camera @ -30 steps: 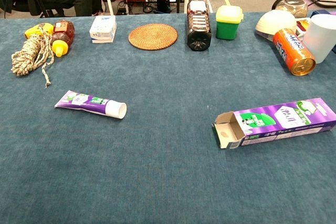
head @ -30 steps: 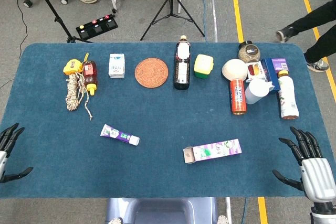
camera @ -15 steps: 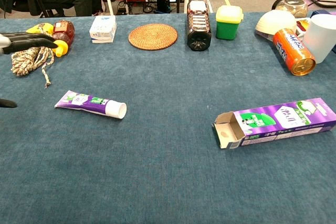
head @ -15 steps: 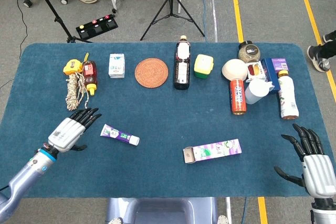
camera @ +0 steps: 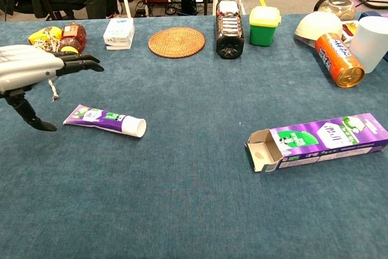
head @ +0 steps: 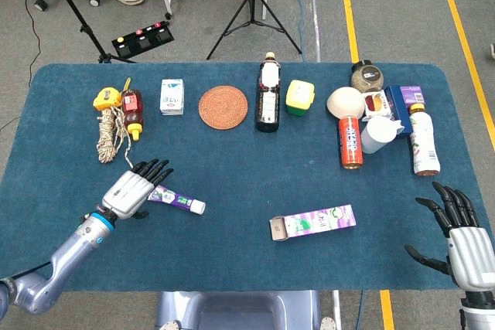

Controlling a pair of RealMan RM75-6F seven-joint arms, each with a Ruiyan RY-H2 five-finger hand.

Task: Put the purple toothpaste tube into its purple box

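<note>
Your purple toothpaste tube [camera: 105, 120] lies flat, white cap toward the purple box [camera: 318, 142], which lies well apart, its open flap facing the tube.

My head camera looks steeply down from high above the near edge of the table [head: 232, 152], taking in its whole top and the floor beyond. My chest camera sits low at that same edge, facing across the cloth at close range toward the far row. Both share the tube [head: 177, 200] [camera: 106, 119], box [head: 313, 222] [camera: 318, 141] and my left hand [head: 135, 187] [camera: 30, 71].
</note>
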